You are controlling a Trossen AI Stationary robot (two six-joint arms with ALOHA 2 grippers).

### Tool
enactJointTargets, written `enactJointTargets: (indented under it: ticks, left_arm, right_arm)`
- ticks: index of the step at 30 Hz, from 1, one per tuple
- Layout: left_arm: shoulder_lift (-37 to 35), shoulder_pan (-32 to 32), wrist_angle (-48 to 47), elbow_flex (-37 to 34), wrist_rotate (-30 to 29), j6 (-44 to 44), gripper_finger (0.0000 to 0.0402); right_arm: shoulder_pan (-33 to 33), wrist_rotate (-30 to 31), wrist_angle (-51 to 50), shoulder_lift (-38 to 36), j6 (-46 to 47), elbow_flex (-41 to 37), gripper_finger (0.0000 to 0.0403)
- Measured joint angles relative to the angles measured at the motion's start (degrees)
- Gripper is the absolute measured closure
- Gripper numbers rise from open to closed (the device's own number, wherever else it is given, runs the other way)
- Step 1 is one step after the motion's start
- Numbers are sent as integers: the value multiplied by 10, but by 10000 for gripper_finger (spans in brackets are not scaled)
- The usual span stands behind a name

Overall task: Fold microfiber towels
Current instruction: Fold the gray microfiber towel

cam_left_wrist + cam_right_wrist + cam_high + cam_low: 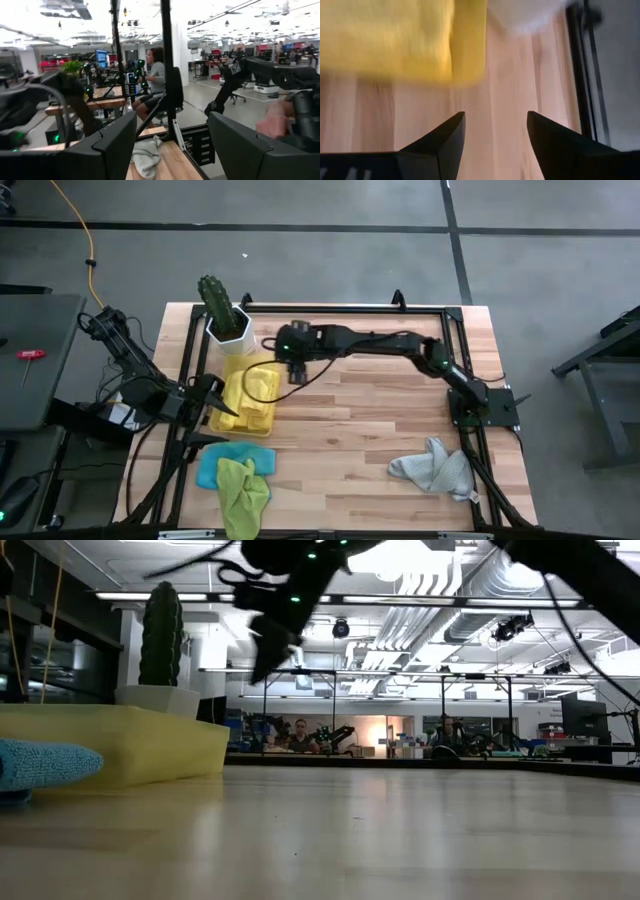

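High view: my right gripper (290, 370) hangs empty, fingers apart, beside the tray (268, 423) of folded yellow towels (248, 395) by the table's left edge. Left gripper (205, 393) waits, fingers apart. Next I'd fetch the grey towel (432, 467) near the front right corner.
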Motion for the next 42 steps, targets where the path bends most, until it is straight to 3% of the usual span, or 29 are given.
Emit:
enactJointTargets:
  ticks: [3, 7, 13, 19, 23, 27, 30, 35, 39, 42]
  left_arm:
    - [1, 0, 1, 0, -4, -8, 163]
    - [2, 0, 1, 0, -7, -8, 163]
    - [4, 10, 2, 0, -51, 11, 163]
    - [40, 52, 1, 0, -91, -6, 163]
    - [86, 97, 14, 0, -91, -8, 163]
    - [123, 150, 36, 0, -73, -24, 163]
    - [138, 194, 35, 0, -32, -46, 163]
    - [142, 254, 24, 0, 86, -91, 163]
    - [149, 282, 19, 0, 169, -123, 163]
    - [166, 291, 15, 0, 200, -130, 163]
  right_arm:
    - [4, 31, 7, -73, 28, -128, 210]
    - [12, 51, 121, -213, 80, -380, 222]
    - [44, 74, 394, -463, 196, -730, 226]
    - [89, 74, 732, -645, 203, -951, 226]
    - [106, 68, 926, -702, 163, -1031, 226]
    - [110, 31, 1016, -720, 140, -1063, 226]
    - [110, 8, 1019, -718, 136, -1065, 226]
    - [110, 2, 1009, -714, 136, -1065, 226]
    - [110, 2, 1007, -714, 141, -1065, 226]
    - [110, 1, 1008, -714, 155, -1065, 226]
